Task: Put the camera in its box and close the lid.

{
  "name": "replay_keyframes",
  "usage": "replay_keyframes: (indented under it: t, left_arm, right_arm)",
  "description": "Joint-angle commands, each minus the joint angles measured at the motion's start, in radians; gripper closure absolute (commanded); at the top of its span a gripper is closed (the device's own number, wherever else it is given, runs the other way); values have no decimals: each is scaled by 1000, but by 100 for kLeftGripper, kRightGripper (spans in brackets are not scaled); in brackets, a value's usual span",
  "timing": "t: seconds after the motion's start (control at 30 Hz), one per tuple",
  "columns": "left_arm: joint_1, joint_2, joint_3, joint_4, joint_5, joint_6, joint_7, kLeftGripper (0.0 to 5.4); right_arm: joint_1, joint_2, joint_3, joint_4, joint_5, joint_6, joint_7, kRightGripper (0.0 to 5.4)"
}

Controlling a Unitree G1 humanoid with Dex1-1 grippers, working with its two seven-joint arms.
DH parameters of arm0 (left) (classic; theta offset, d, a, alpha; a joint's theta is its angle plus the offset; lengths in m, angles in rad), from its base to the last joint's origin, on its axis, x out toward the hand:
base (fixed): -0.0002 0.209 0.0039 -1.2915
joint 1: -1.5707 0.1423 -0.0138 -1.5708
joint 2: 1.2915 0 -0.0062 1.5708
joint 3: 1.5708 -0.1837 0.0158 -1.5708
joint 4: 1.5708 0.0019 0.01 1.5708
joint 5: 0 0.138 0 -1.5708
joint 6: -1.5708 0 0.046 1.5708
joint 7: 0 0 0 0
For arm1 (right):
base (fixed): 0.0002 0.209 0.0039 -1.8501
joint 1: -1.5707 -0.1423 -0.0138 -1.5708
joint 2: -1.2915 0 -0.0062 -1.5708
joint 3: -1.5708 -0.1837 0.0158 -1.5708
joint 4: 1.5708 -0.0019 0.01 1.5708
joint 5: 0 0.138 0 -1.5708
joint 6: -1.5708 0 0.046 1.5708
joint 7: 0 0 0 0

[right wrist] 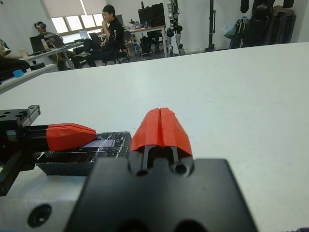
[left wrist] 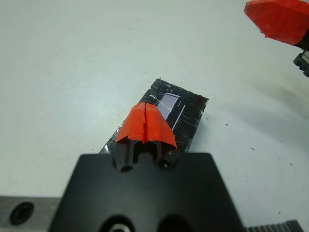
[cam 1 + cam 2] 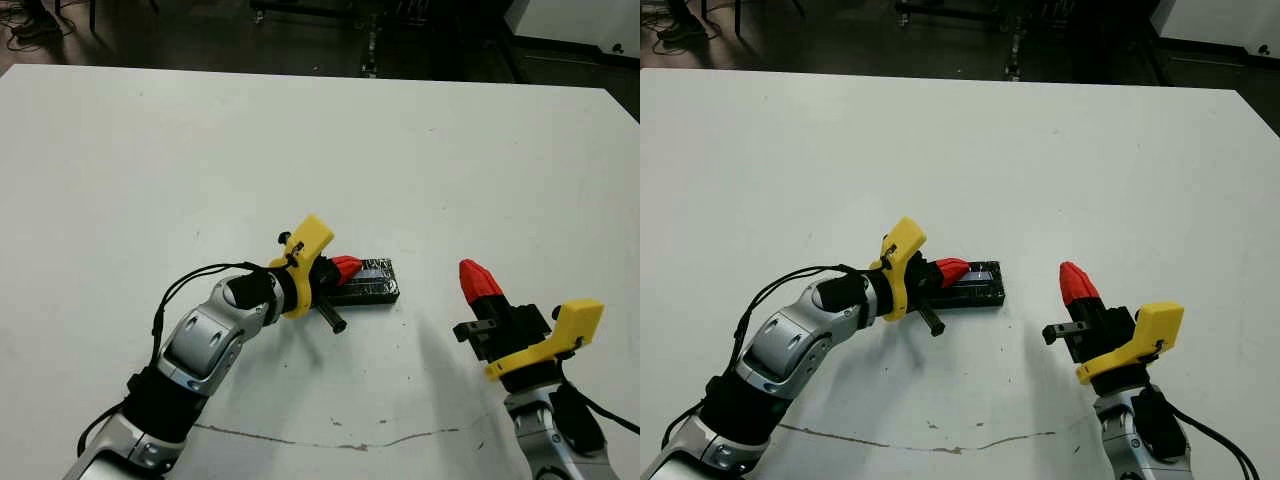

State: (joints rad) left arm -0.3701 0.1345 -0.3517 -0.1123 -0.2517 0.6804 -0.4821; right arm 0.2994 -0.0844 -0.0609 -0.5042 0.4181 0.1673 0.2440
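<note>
The left tool (image 3: pixel 346 266) has its two red-tipped fingers pressed together, holding nothing, their tips resting over the middle of the lid (image 3: pixel 372 281). The closed box, lid on, lies flat on the white bench (image 3: pixel 300 150), a glossy black slab with a pale bluish stripe on its top; whether the tips actually touch it cannot be told. The camera cannot be seen.

The right tool (image 3: pixel 478 280) stands just beyond the lid's far end, apart from it, its fingers also closed together on nothing and tilted upward. Bare bench lies between the two tools apart from the lid itself, and nothing stands in the way.

The bench surface is matte white with small dark specks, and a thin brownish crack line (image 3: pixel 330 440) runs across it on the robot's side of both tools. Each tool carries a yellow plastic bracket behind its black body. In the right wrist view, seated people (image 1: pixel 104 34) and desks show in the room beyond the bench.
</note>
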Motion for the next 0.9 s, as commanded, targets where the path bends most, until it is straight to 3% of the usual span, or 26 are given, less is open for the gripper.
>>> replay_keyframes:
  t: [0.03, 0.17, 0.37, 0.43, 0.57, 0.9]
  left_arm:
    - [42, 31, 52, -53, -32, 63, -6, 539]
    - [73, 48, 157, -174, -80, -10, -12, 539]
    - [162, 45, 323, -280, -96, -281, 16, 539]
    - [189, 27, 370, -268, -94, -389, 34, 539]
    - [235, 4, 447, -243, -84, -498, 106, 539]
    - [328, -62, 498, -91, -61, -753, 175, 539]
  right_arm:
    - [8, -7, -11, -12, 7, 13, -10, 540]
    - [3, -15, -18, -13, 15, 16, -4, 540]
    - [-26, -9, -31, 1, 14, -4, -4, 540]
    - [-41, -9, -37, 3, 5, -7, -13, 540]
    - [-77, 1, -52, 13, -6, -16, -38, 540]
    - [-114, 13, -57, 47, -19, -25, -58, 540]
